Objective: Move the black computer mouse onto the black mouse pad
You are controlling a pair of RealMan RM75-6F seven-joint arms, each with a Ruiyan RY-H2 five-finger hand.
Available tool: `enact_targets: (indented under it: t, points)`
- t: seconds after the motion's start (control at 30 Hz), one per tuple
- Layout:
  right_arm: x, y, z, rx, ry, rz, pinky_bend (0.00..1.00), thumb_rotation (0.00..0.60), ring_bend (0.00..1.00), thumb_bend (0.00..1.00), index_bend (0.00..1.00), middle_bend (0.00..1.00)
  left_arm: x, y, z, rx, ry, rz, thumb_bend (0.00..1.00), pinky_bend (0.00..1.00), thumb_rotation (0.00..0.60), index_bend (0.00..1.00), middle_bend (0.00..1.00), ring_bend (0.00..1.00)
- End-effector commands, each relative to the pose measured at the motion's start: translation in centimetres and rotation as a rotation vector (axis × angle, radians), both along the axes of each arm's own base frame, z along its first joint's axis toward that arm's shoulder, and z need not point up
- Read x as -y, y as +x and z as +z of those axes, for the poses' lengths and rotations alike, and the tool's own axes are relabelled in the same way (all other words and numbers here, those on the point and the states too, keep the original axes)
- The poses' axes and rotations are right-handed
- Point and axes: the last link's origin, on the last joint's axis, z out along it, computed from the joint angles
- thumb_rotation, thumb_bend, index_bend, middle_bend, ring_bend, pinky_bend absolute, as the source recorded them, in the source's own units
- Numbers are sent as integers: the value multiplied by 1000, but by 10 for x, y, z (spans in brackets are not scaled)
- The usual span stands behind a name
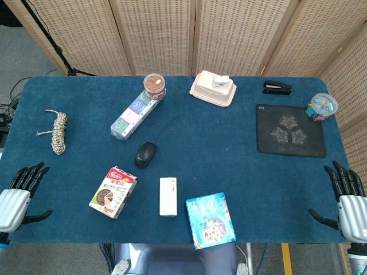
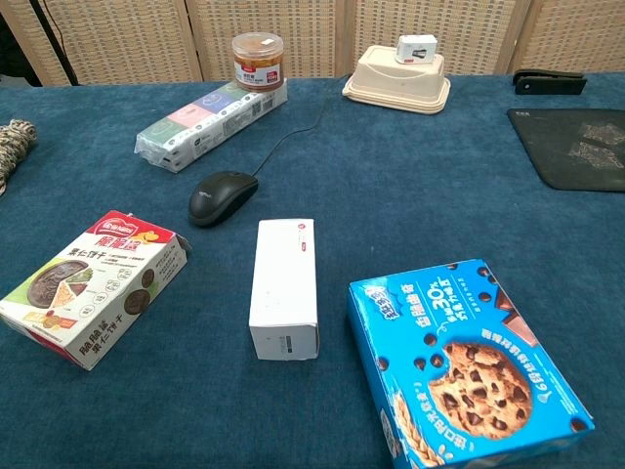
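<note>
Both hands parked at the near table edge, palms down, fingers spread, nothing held. Left hand (image 1: 20,195) sits at the near-left corner, right hand (image 1: 347,197) at the near-right corner; neither shows in the chest view.

Black mouse (image 1: 145,154) is mid-table, well apart from both hands, closer to the left one, up and inboard of it. Its cable runs off toward the beige container (image 1: 213,90) at the far edge. Mouse isn't on the pad.

Black mouse pad (image 1: 291,130) lies flat straight ahead of the right hand, further out on the table, well apart from the mouse.

Between mouse and left hand: red snack box (image 1: 113,192). White box (image 1: 168,196) sits just nearer than the mouse, blue cookie box (image 1: 210,219) beside it toward the right hand.
</note>
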Motion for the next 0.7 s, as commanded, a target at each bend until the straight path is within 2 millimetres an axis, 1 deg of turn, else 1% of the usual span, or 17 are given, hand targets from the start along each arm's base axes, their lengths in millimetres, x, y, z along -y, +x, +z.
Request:
enact_targets:
  t: [0.03, 0.4, 0.7]
  points:
    - [0, 0, 0, -1, 2, 0, 0, 600, 0, 0, 0, 0, 0, 0, 0, 1, -1, 1, 43, 0, 600, 0, 0, 0]
    - [1, 0, -3, -9, 10, -4, 0, 600, 0, 0, 0, 0, -5, -1, 0, -4, -4, 1, 43, 0, 600, 0, 0, 0]
    - [4, -4, -2, -9, 0, -25, 0, 600, 0, 0, 0, 0, -26, 3, -10, -48, -46, -38, 43, 0, 600, 0, 0, 0]
